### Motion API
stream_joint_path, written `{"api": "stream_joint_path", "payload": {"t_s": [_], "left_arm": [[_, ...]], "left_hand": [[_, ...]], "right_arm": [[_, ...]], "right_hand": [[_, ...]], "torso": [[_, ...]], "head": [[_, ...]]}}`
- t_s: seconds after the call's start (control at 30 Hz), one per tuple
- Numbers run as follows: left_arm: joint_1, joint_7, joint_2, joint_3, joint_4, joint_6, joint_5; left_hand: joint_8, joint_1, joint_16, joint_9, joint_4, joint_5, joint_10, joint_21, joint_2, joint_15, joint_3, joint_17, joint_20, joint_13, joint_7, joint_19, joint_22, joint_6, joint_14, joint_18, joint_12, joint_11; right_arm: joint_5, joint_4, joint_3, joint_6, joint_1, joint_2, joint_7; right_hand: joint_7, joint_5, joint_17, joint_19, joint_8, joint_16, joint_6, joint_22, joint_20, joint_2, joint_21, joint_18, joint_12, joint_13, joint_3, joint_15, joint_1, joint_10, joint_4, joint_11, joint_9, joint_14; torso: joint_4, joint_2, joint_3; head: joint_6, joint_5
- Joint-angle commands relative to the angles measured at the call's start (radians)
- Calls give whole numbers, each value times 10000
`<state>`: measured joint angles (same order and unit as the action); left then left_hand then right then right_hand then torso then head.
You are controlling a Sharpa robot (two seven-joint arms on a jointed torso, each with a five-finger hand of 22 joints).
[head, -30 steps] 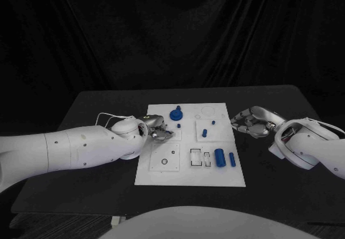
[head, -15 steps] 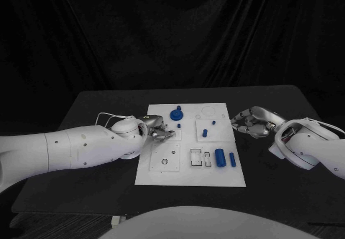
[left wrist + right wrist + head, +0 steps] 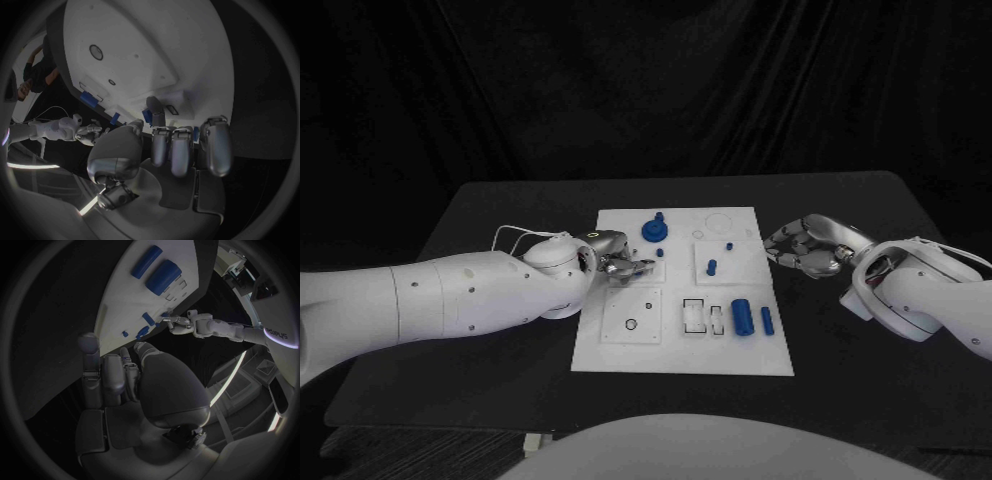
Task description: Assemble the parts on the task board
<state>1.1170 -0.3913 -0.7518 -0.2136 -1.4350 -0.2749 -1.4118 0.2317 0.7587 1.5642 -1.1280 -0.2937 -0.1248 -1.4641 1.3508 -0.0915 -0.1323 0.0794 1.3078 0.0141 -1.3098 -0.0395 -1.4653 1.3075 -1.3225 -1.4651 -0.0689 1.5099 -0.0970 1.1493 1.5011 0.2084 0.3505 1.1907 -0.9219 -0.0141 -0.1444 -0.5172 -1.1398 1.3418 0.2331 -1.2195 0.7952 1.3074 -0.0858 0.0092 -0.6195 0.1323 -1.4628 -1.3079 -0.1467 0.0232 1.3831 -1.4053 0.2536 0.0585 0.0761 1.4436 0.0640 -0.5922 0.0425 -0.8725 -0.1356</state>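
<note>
The left silver hand [image 3: 620,262] is pinching a small blue part [image 3: 147,116] over the white task board [image 3: 625,355], presumably to seat it; the right silver hand [image 3: 805,243] is hanging curled, empty, beside the board.

The task board [image 3: 682,350] lies between the two hands: left hand [image 3: 620,262] over its left edge, right hand [image 3: 805,243] just beside its right edge.

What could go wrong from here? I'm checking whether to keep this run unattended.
The left hand works low over the task board near a small blue part; a misjudged pinch could knock it aside. Whether it holds anything, I cannot tell. The right hand waits with fingers curled at the board's edge, and reaching in could bump the blue peg.
</note>
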Motion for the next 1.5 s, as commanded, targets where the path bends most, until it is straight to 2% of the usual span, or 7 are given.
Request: {"api": "stream_joint_path", "payload": {"t_s": [0.03,0.4,0.67,0.8,0.97,1.17,1.5], "left_arm": [[-16,248,-45,6,-74,-538,40],[167,464,-446,16,-462,-1342,40],[809,373,-810,18,-819,-1373,56],[1224,356,-947,19,-1034,-1068,463],[1601,75,-1027,19,-1238,-25,777],[1707,-326,-897,14,-1183,1022,886],[1521,-614,-613,10,-848,1775,1037]], "left_hand": [[-90,-225,66,24,2,196,-846,-46,47,41,-354,2629,-16,-2182,58,-8,1942,52,-1057,172,-40,59],[-186,-575,66,34,12,753,-888,1,166,49,-1559,2629,-26,-2272,71,-41,1960,35,-1057,182,71,68],[-189,-217,66,-94,28,661,-939,8,-131,63,-1728,2629,-38,-2373,111,-53,1963,208,-1057,185,223,99],[-157,1497,66,-828,331,-332,-947,-35,-152,183,-1727,2629,-136,-2408,308,-34,1954,1310,-1057,182,263,251],[-501,2676,66,-1016,517,-438,-906,-159,-49,349,-1601,2629,-279,-2366,567,36,1920,2424,-1057,157,170,454],[-882,2824,66,-470,324,-217,-886,-200,-5,426,-1694,2629,-368,-2350,667,59,1909,2439,-1057,147,127,540],[-1496,2824,66,653,86,-107,-843,-294,-21,504,-1892,2629,-445,-2303,765,101,1884,2237,-1057,125,20,629]], "right_arm": [[9,5,-6,-58,-24,-12,141],[9,5,-6,-56,-24,-35,155],[9,8,-6,-36,-24,-50,160],[9,24,-6,-19,-23,-63,162],[9,32,-7,-32,-22,-49,178],[9,49,-7,-62,-23,-37,163],[9,61,-7,-93,-24,-60,154]], "right_hand": [[-7,-58,11,53,-40,13,68,542,-2,-2,64,159,32,-681,-37,-54,93,61,-2,-6,-13,18],[-8,-74,20,49,-38,20,86,542,-3,-13,92,163,37,-671,-68,-55,106,70,-11,-5,-14,15],[-8,-74,20,49,-38,20,86,542,-3,-13,92,163,37,-671,-68,-55,106,70,-11,-5,-14,15],[-8,-74,20,49,-38,20,86,542,-3,-13,92,163,37,-671,-68,-55,106,70,-11,-5,-14,15],[-9,-77,18,51,-40,17,90,545,-3,-26,90,162,35,-674,-79,-55,105,67,-11,-5,-15,15],[-9,-77,18,51,-40,17,90,545,-3,-26,90,162,35,-674,-79,-55,105,67,-11,-5,-15,15],[-9,-77,18,51,-40,17,90,545,-3,-26,90,162,35,-674,-79,-55,105,67,-11,-5,-15,15]], "torso": [[-7,0,0],[-6,-6,-3],[0,-1,-1],[19,11,4],[7,-5,-1],[1,-13,-8],[11,-1,5]], "head": [[-2,-1],[-2,5],[-2,47],[-2,24],[-2,-5],[-2,-2],[-2,-14]]}}
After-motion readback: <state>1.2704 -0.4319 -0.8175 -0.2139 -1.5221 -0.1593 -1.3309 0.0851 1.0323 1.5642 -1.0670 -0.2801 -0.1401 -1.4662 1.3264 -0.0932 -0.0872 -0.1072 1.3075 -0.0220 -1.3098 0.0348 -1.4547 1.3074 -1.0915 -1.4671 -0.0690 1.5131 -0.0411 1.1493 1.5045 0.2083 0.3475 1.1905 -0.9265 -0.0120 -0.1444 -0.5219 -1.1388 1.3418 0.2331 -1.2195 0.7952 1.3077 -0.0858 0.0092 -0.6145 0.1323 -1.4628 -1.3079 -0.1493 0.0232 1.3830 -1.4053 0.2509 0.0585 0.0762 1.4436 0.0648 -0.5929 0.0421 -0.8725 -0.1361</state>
